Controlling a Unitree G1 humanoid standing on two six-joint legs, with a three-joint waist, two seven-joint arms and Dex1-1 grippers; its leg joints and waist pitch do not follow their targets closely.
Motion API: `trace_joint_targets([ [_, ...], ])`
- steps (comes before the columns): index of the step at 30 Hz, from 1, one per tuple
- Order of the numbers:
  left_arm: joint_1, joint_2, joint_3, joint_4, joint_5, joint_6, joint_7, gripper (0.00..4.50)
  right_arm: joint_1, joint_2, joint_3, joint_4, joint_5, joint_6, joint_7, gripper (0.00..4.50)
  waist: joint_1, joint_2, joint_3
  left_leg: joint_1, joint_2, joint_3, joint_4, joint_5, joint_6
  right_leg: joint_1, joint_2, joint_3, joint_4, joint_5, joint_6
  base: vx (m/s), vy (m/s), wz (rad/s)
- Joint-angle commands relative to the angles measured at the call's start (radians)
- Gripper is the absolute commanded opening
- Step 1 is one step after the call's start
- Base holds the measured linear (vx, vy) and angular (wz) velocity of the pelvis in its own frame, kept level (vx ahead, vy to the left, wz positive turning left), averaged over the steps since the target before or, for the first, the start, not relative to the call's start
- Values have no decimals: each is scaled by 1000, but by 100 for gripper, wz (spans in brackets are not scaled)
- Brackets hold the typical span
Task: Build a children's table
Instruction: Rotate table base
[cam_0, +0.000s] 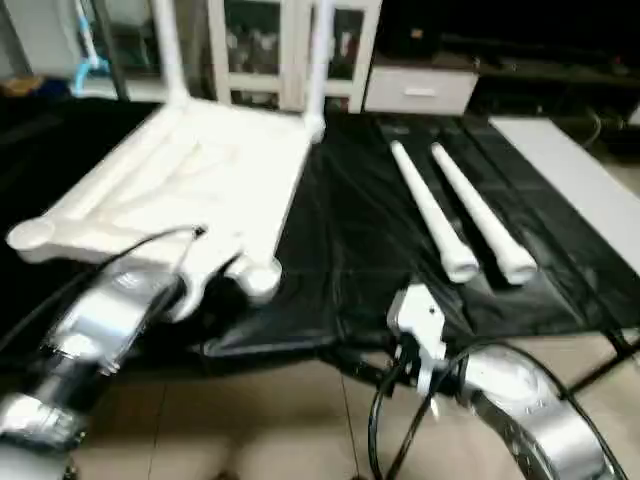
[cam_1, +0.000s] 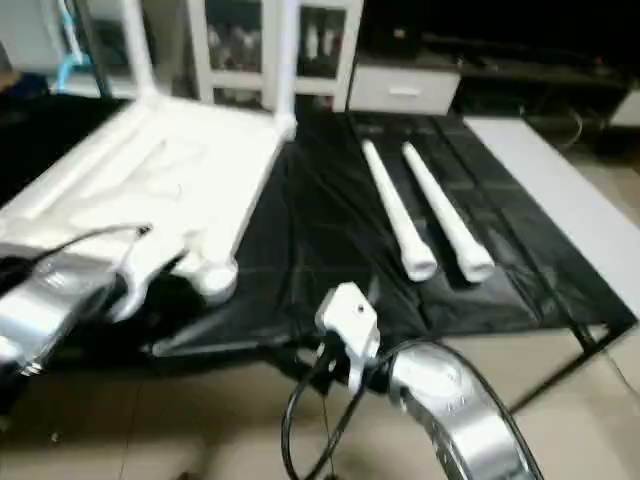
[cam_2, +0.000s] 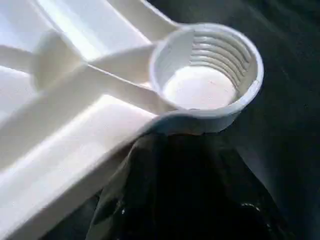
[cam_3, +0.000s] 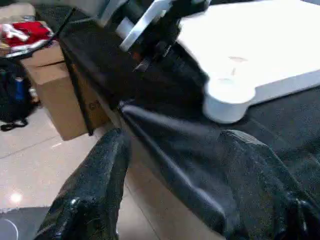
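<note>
Two legs (cam_0: 313, 60) stand upright in the far corner sockets of the table top (cam_0: 200, 170), which lies underside up on the left half of the black-covered bench (cam_0: 350, 240). Two more legs (cam_0: 460, 215) lie side by side on the cover to the right, well apart from the top, their thick ends toward the near edge. Down at the near right socket (cam_2: 207, 75), empty with its threads on show, the left gripper (cam_0: 205, 275) sits right at the rim; one black finger (cam_2: 185, 190) is pressed up just beneath that socket, and whether the fingers are clamped on it or merely alongside, I cannot tell. Over on the right, the right gripper (cam_3: 175, 190) hangs off the near edge of the bench, fingers (cam_3: 95, 185) spread wide with nothing between them. Behind it all, a white glass-door cabinet (cam_0: 290, 45) along the far wall.
</note>
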Motion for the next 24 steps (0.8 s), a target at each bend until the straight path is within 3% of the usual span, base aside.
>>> trace_joint_targets([
  [1, -31, -11, 36, 6, 15, -33, 42, 142, -1, -7, -11, -5, 1, -4, -7, 302, 26, 19, -45, -38, 78, -15, -219, -863, -39, 78, -8, 43, 79, -262, -44, -33, -75, 7],
  [2, -42, -16, 35, 21, 19, -41, 55, 142, 0, -6, -11, -7, 1, -3, -9, 302, 27, -12, -47, 95, -17, 7, -15, -588, -55, -91, -91, 81, -143, -906, 4, 38, -125, 1],
  [3, -57, -17, 28, 37, 32, -48, 71, 142, 2, -6, -12, -12, 1, -2, -13, 302, 19, -31, -48, 87, -31, 7, 51, -426, -32, -92, -120, 85, -175, -1045, 28, 38, -125, 1],
  [4, -64, -11, 19, 39, 42, -49, 73, 142, 6, -6, -13, -16, 1, -2, -14, 302, 18, -29, -43, 53, -27, -7, 53, -321, -20, -61, -140, 86, -177, -1115, 43, 44, -57, -27],
  [5, -70, -10, 15, 50, 51, -55, 76, 142, 7, -5, -11, -19, 0, -2, -16, 302, 28, -3, -65, -9, 0, -27, -43, -286, -32, 21, -99, 50, -117, -878, 34, 36, 13, -27],
  [6, -64, -4, 24, 30, 45, -50, 65, 142, 16, -3, -14, -26, -1, 1, -25, 302, 25, 8, -65, -19, 8, -34, -62, -344, -43, 20, -71, 35, -100, -776, 28, 36, 13, -27],
  [7, -62, -3, 26, 25, 44, -48, 63, 142, 16, -3, -15, -26, -1, 1, -26, 302, 23, 29, -67, -8, 15, -38, -70, -402, -50, 18, -62, 31, -99, -692, 13, 0, 0, 0],
  [8, -31, 6, 80, -83, -12, -21, 27, 142, 29, 9, -33, -39, 9, 12, -51, 302, 11, 35, -71, -4, 24, -45, -85, -471, -49, 24, -61, 33, -88, -502, -59, 0, 0, 0],
  [9, -30, 4, 85, -87, -16, -19, 28, 142, 29, 10, -35, -40, 9, 12, -53, 302, 6, 34, -69, -5, 26, -43, -90, -477, -46, 25, -60, 33, -89, -476, -75, 0, 0, 0],
  [10, -23, -9, 129, -126, -53, 2, 35, 142, 33, 22, -49, -43, 13, 14, -72, 302, 0, 40, -65, -2, 25, -40, -92, -506, -46, 23, -60, 31, -91, -470, -91, 0, 0, 0],
  [11, -20, -36, 190, -164, -97, 18, 64, 142, 31, 43, -75, -40, 13, 27, -114, 302, -5, 38, -61, 1, 24, -39, -91, -528, -45, 21, -60, 25, -96, -492, -93, 0, 0, 0],
  [12, -17, -71, 247, -189, -126, -3, 112, 142, 24, 68, -104, -33, 8, 44, -169, 302, -5, 44, -61, 3, 23, -41, -91, -538, -47, 22, -61, 21, -98, -500, -90, 0, 0, 0],
  [13, -9, -134, 324, -222, -145, 14, 218, 142, 12, 109, -157, -16, 4, 69, -257, 302, -9, 42, -57, 2, 24, -39, -93, -552, -48, 22, -59, 18, -102, -508, -85, 0, 0, 0],
  [14, 13, -196, 384, -264, -162, 17, 308, 142, 5, 131, -190, -6, -17, 75, -324, 302, -12, 48, -57, 10, 20, -39, -89, -567, -51, 18, -59, 10, -109, -515, -76, 0, 0, 0],
  [15, 28, -227, 409, -283, -166, 8, 353, 142, 5, 137, -199, -2, -35, 64, -350, 302, -17, 44, -56, 12, 19, -37, -87, -569, -51, 17, -58, 9, -112, -522, -71, 0, 0, 0],
  [16, 59, -275, 440, -313, -181, -14, 408, 142, 7, 141, -203, 1, -68, 39, -380, 302, -20, 56, -51, 19, 18, -38, -87, -589, -47, 16, -57, 1, -120, -542, -56, 0, 0, 0],
  [17, 69, -289, 448, -322, -186, -21, 421, 142, 7, 142, -202, 2, -77, 31, -387, 302, -32, 50, -45, 19, 21, -38, -93, -622, -40, 21, -50, -10, -127, -546, -37, 0, 0, 0],
  [19, 175, -393, 474, -431, -265, -94, 455, 142, 8, 150, -205, -1, -154, -1, -461, 302, -34, 59, -52, 17, 22, -42, -93, -639, -33, 31, -55, -9, -120, -534, -23, 0, 0, 0],
  [20, 234, -465, 478, -489, -251, -151, 534, 142, 9, 169, -226, -6, -164, -10, -504, 302, -48, 60, -53, -12, 32, -46, -110, -618, -36, 50, -61, -1, -106, -474, -36, 0, 0, 0],
  [21, 260, -498, 479, -516, -238, -174, 572, 142, 11, 180, -239, -12, -170, -17, -529, 302, -50, 58, -53, -12, 28, -42, -108, -612, -31, 46, -61, -1, -112, -487, -30, 0, 0, 0],
  [22, 277, -522, 481, -533, -230, -191, 600, 142, 13, 187, -247, -15, -173, -22, -543, 302, -48, 54, -61, 8, 12, -29, -86, -558, -24, 24, -68, 8, -129, -519, -27, 0, 0, 0],
  [23, 318, -598, 492, -564, -216, -216, 672, 142, 21, 207, -268, -20, -166, -28, -568, 302, -49, 51, -59, 8, 7, -26, -82, -528, -17, 18, -68, 7, -133, -535, -30, 0, 0, 0],
  [24, 340, -655, 508, -575, -223, -212, 707, 142, 28, 225, -285, -21, -149, -20, -581, 302, -51, 48, -57, -4, 7, -24, -81, -484, -7, 26, -67, 2, -136, -558, -19, 0, 0, 0],
])
